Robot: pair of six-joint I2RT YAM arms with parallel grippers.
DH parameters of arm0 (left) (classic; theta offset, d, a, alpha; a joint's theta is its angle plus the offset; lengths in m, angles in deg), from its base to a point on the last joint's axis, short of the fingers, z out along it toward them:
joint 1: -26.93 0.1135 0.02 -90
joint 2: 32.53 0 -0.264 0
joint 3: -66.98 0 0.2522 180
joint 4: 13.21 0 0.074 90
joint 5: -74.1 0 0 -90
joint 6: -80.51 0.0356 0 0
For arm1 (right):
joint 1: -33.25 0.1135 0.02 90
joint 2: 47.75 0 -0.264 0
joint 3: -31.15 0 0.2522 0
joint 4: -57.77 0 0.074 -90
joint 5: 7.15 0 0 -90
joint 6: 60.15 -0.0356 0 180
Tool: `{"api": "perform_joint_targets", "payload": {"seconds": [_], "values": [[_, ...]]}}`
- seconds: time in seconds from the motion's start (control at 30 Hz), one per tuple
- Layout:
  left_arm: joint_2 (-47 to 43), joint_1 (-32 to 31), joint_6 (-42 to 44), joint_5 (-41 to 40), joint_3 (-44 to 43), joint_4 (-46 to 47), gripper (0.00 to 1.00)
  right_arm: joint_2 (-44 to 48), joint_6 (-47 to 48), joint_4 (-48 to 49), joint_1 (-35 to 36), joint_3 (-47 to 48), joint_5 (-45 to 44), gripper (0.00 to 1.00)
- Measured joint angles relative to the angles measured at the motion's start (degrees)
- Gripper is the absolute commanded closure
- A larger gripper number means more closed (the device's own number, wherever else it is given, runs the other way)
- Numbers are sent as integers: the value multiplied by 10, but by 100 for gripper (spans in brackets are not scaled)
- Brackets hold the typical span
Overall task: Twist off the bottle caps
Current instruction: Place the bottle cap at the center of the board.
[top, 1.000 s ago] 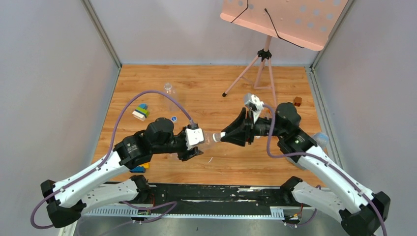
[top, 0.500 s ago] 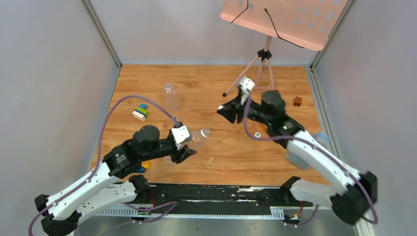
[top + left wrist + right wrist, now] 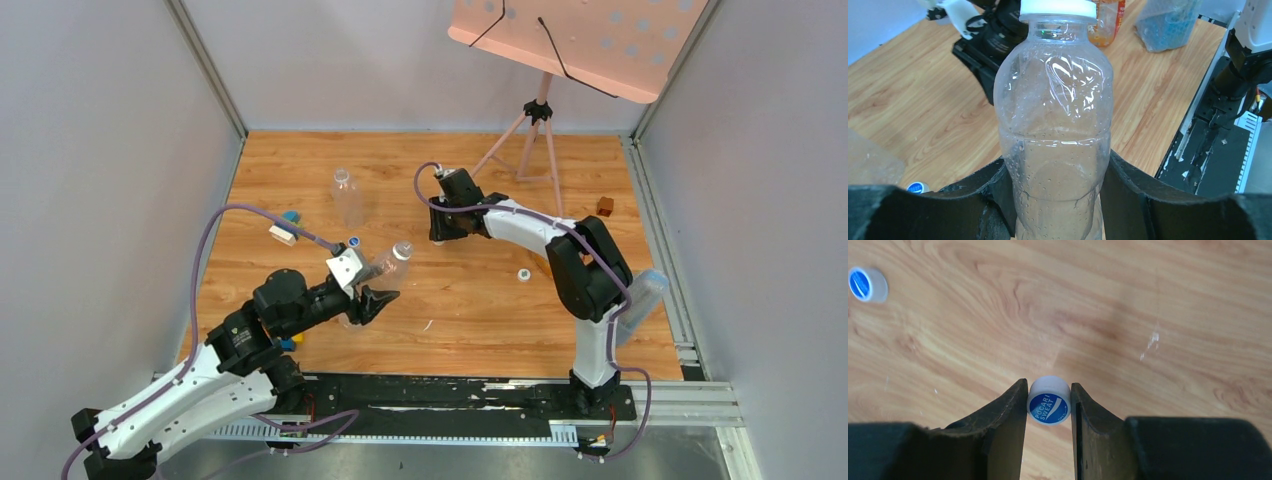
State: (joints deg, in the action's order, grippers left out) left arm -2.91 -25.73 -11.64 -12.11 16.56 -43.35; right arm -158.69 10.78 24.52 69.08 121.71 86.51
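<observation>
1. Light wooden table [image 3: 480, 330], with everything below sitting on or over it.
2. Pink perforated music stand [image 3: 575, 40] on a tripod at the far side.
3. Clear plastic bottle [image 3: 1053, 100] in the left gripper [image 3: 1055, 172]. The jaws are clamped on its lower body, and from the top view it's tilted up off the wood. Its white screw cap [image 3: 1058, 7] is off the neck. I can't make out any liquid inside, just droplets on the wall.
4. Second clear bottle [image 3: 347, 197], upright at the far left of centre and well apart from both grippers. Can't tell what's in it.
5. Clear plastic bag [image 3: 1168, 25] with blue stuff inside, just beside an orange-tinted bottle [image 3: 1105, 22]. No idea if the orange is drink or label.
6. Right gripper [image 3: 1048, 390], low over the wood. Its jaws pinch a white cap with a blue Pocari Sweat label [image 3: 1049, 402], one finger on each side.
7. Small brown cube [image 3: 605, 206] near the right edge.
8. Loose caps on the table: a blue-topped cap [image 3: 867, 284] and a small white cap [image 3: 523, 274] near the right arm.
</observation>
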Motion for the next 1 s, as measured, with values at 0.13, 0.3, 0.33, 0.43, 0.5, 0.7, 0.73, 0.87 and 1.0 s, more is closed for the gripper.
{"api": "perform_joint_targets", "payload": {"seconds": [0.13,0.3,0.33,0.43,0.5,0.7,0.73,0.87,1.0], "values": [[20,0,-7,4,2,20,100,-33,-16,-5,0,54,-15,68],[36,0,-11,6,2,33,100,-42,-23,-12,0,76,-22,56],[39,0,-11,6,2,37,100,-47,-23,-12,0,80,-21,55],[43,0,-12,4,2,39,100,-61,-24,-12,0,86,-20,55],[43,0,-12,4,2,39,100,-68,-23,-13,0,86,-18,54],[43,0,-12,0,2,40,99,-72,-22,-24,0,90,-16,53],[43,0,-12,-1,2,40,99,-72,-20,-26,0,92,-14,52],[44,0,-12,-9,3,41,99,-72,-16,-34,0,102,-14,43],[47,0,-13,-14,4,44,98,-72,-5,-43,0,109,-10,30]]}}
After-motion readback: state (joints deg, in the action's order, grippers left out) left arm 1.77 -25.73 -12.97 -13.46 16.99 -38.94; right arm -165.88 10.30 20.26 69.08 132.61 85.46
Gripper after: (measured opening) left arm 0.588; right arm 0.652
